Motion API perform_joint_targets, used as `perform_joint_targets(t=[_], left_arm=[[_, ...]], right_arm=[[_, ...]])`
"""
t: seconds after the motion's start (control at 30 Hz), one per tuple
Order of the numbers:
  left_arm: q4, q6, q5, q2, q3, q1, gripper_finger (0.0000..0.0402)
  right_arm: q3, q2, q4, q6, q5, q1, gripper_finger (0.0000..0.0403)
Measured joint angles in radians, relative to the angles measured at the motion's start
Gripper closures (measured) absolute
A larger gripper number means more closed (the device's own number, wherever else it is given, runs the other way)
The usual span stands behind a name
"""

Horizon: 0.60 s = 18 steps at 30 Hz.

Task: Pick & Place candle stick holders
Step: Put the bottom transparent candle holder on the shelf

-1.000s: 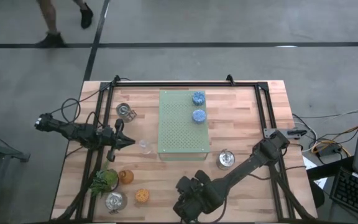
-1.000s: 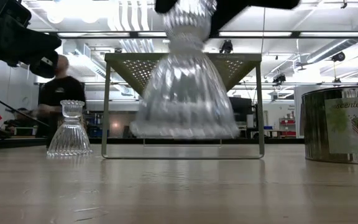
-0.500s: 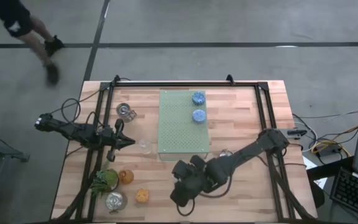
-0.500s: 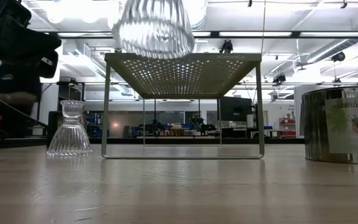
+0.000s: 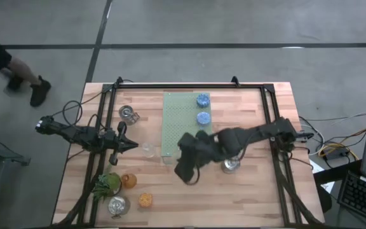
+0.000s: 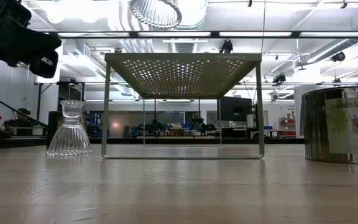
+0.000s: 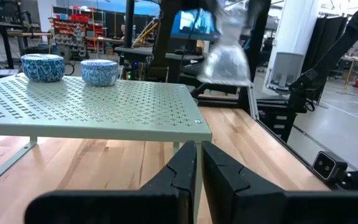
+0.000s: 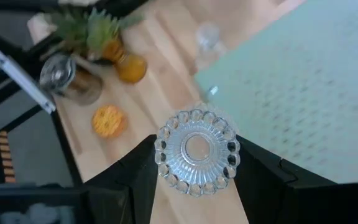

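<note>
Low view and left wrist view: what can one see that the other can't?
Only the low view shows the clear glass holder standing on the table and the silver tin. Only the left wrist view shows the two blue holders on the board. Both show the green perforated board and the clear holder carried by the right gripper above it.

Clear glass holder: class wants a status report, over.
Right gripper gripping glass holder, carried above the green board's near corner. Left gripper shut, waiting beside board. Nothing in the way.
</note>
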Motion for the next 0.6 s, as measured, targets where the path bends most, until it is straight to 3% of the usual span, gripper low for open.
perform_joint_targets(t=[0.6], left_arm=[[0.000, 0.000, 0.000, 0.001, 0.000, 0.000, 0.0374]], right_arm=[[0.000, -0.051, -0.005, -0.152, -0.064, -0.353, 0.0230]])
